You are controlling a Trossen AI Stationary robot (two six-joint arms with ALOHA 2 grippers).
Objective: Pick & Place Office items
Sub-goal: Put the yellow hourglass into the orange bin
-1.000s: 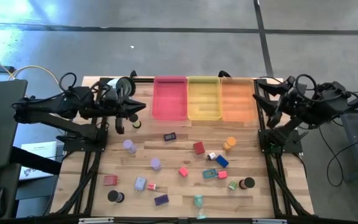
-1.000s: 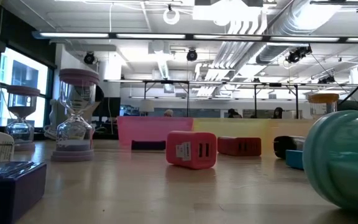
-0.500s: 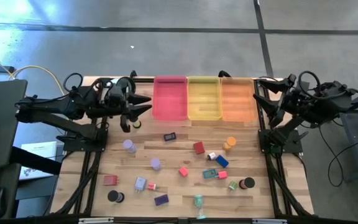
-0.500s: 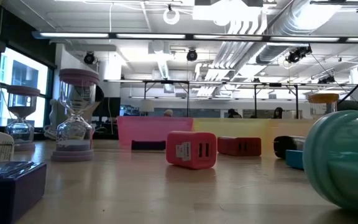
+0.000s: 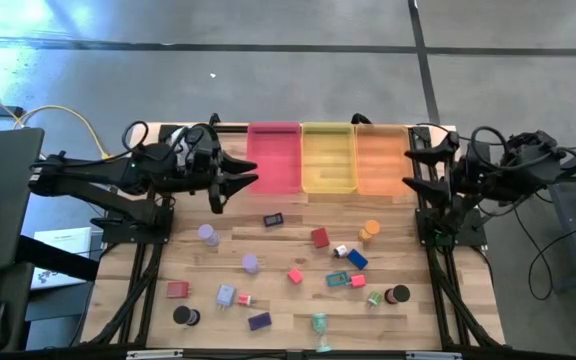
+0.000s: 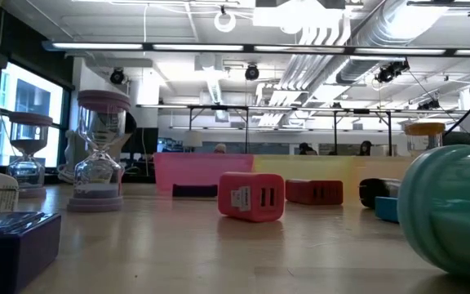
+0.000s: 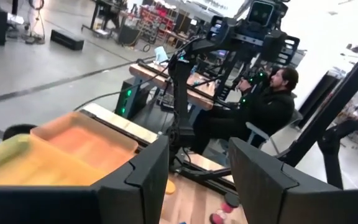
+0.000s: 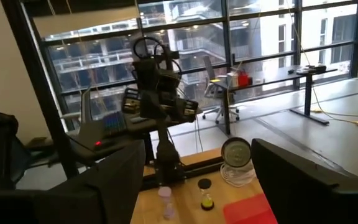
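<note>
The left gripper hangs open and empty at the far left of the table, just left of the pink tray. The right gripper gapes wide beside the orange tray (nothing held). The office items lie scattered nearer, well apart from both.

Office items lie before three trays.
</note>
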